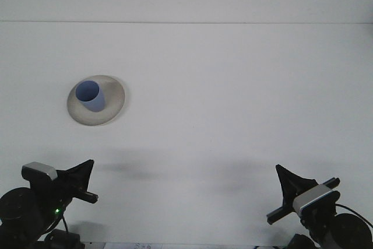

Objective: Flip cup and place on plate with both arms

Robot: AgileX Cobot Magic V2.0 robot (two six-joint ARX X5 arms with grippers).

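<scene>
A blue cup (pixel 90 96) stands upright, mouth up, on a round off-white plate (pixel 114 101) at the left of the white table. My left gripper (pixel 86 168) sits low at the bottom left, well in front of the plate, its fingers together with nothing between them. At the bottom right, far from the cup, my right gripper (pixel 282 173) is also shut and empty.
The white table (pixel 233 97) runs back to a far edge against a white wall. Both arm bases and a cable sit along the bottom edge of the view.
</scene>
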